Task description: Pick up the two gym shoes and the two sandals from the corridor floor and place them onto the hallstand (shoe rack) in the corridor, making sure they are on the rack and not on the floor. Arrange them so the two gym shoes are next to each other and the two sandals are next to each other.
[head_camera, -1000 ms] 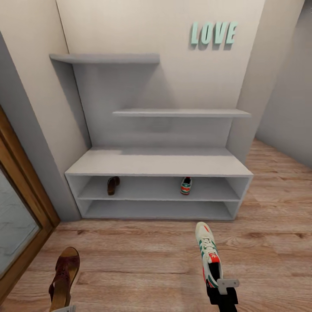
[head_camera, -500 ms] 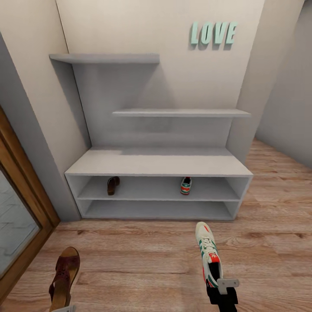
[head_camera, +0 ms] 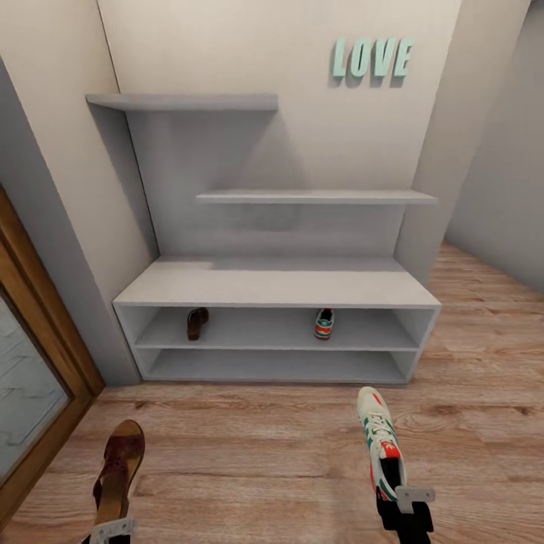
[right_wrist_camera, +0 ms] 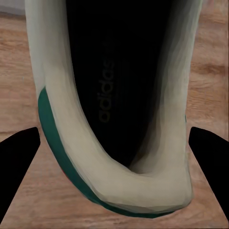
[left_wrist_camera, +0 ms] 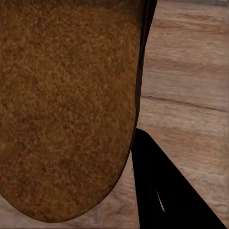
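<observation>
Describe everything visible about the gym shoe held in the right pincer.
The gym shoe is a cream-white lace-up sneaker with green side stripes and a red-orange tongue label. It is held at its heel end by the right pincer, toe pointing toward the hallstand, above the wood-grain corridor floor. In the right wrist view its dark inside faces the camera, with "adidas" printed on the insole, a cream collar and a green edge at the heel. Whether it touches the floor cannot be told.

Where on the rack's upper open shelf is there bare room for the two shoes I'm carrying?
On the light-grey hallstand, the upper open shelf is bare between the dark brown sandal near its left end and the cream-white green-striped gym shoe right of centre. A shorter bare patch lies right of that shoe. The flat top is bare too.
</observation>
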Tool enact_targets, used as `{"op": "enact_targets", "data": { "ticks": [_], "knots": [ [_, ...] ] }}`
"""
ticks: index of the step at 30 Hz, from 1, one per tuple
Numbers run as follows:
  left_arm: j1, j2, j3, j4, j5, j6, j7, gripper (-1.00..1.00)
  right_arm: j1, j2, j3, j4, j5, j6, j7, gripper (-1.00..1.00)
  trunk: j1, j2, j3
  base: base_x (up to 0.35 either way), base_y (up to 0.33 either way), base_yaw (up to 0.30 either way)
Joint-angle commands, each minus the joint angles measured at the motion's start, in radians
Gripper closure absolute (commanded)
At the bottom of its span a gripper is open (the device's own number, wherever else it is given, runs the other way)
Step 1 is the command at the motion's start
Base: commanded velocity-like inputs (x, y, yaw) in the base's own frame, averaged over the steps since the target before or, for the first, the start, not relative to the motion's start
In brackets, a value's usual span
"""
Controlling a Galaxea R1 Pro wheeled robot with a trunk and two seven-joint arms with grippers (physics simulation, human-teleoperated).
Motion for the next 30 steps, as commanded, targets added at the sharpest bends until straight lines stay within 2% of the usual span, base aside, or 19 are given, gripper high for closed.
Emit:
{"op": "enact_targets", "data": {
  "ticks": [1,4,7,9,13,18,20,22,23,26,29,30],
  "knots": [
    [-0.022,0.0,0.006,-0.006,-0.015,0.018,-0.003,1.0,-0.001,-0.012,0.011,0.0,-0.011,0.001,-0.008,1.0,0.0,0.0,-0.001,0.0,0.0,0.0],
    [-0.075,-0.001,-0.005,-0.016,-0.019,0.09,-0.002,1.0,-0.001,-0.034,0.003,0.0,-0.057,0.001,-0.006,1.0,0.0,0.0,-0.001,0.0,0.0,0.0],
    [-0.152,-0.006,-0.024,-0.022,-0.031,0.215,-0.001,1.0,-0.001,-0.055,0.0,0.0,-0.117,0.002,-0.005,1.0,0.0,0.0,-0.001,0.0,0.0,0.0],
    [-0.203,-0.013,-0.037,-0.023,-0.044,0.293,0.002,1.0,-0.001,-0.066,-0.001,0.0,-0.14,0.003,-0.005,1.0,0.0,0.0,-0.001,0.0,0.0,0.0],
    [-0.308,-0.023,-0.051,-0.025,-0.07,0.421,0.007,1.0,-0.001,-0.093,-0.003,0.0,-0.162,0.003,-0.006,1.0,0.0,0.0,-0.001,0.0,0.0,0.0],
    [-0.42,-0.039,-0.059,-0.025,-0.085,0.539,0.01,1.0,-0.001,-0.135,-0.023,0.001,-0.171,0.003,-0.008,1.0,0.0,0.0,-0.001,0.0,0.0,0.0],
    [-0.457,-0.045,-0.061,-0.025,-0.09,0.58,0.01,1.0,-0.001,-0.149,-0.054,0.001,-0.171,0.004,-0.008,1.0,0.0,0.0,-0.001,0.0,0.0,0.0],
    [-0.497,-0.048,-0.062,-0.028,-0.101,0.618,0.011,1.0,-0.001,-0.166,-0.116,0.001,-0.171,0.005,-0.008,1.0,0.0,0.0,-0.001,0.0,0.0,0.0],
    [-0.506,-0.048,-0.062,-0.03,-0.104,0.625,0.012,1.0,-0.001,-0.172,-0.133,0.001,-0.171,0.006,-0.008,1.0,0.0,0.0,-0.001,0.0,0.0,0.0],
    [-0.553,-0.05,-0.062,-0.042,-0.125,0.666,0.013,1.0,-0.001,-0.203,-0.242,0.002,-0.17,0.008,-0.006,1.0,0.0,0.0,-0.001,0.0,0.0,0.0],
    [-0.564,-0.049,-0.062,-0.046,-0.131,0.688,0.013,1.0,-0.001,-0.208,-0.277,0.002,-0.168,0.009,-0.004,1.0,0.0,0.0,-0.001,0.0,0.0,0.0],
    [-0.56,-0.047,-0.064,-0.048,-0.134,0.689,0.01,1.0,-0.001,-0.196,-0.287,0.002,-0.164,0.009,-0.001,1.0,0.0,0.0,-0.001,0.0,0.0,0.0]
  ]
}}
